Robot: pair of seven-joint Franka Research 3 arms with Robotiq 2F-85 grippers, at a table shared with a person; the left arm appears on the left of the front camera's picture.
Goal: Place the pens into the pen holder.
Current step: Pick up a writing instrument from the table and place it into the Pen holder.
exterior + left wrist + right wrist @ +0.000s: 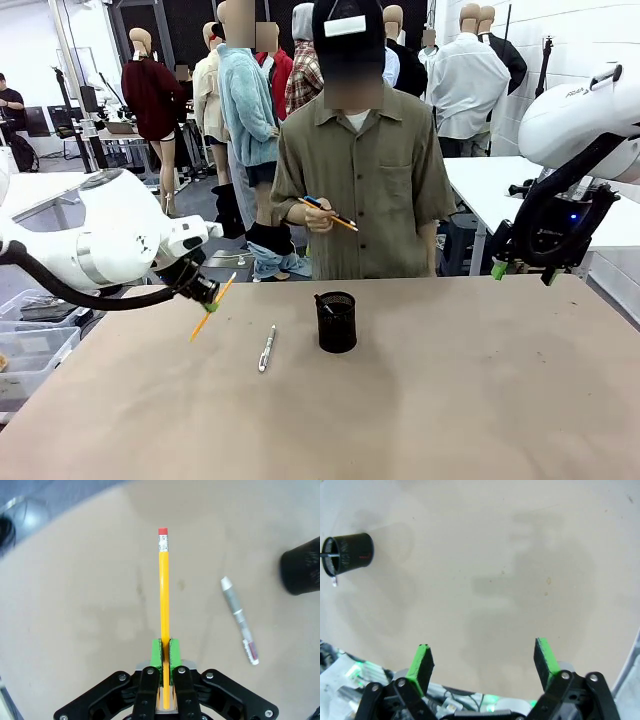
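Pencil (pixel 163 590) in left claw (pixel 165 644) (eraser outward)

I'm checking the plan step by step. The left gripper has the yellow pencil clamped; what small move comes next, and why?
Probably carry the pencil sideways to above the pen holder. The left gripper is shut on it, clear of the table, and the holder stands apart to its right, past the silver pen.

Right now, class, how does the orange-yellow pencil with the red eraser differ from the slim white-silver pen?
The orange-yellow pencil is clamped in the left gripper, off the table; the white-silver pen lies loose on it. The pencil ends in a red eraser; the pen has a white tip. Both are slim sticks outside the black mesh holder.
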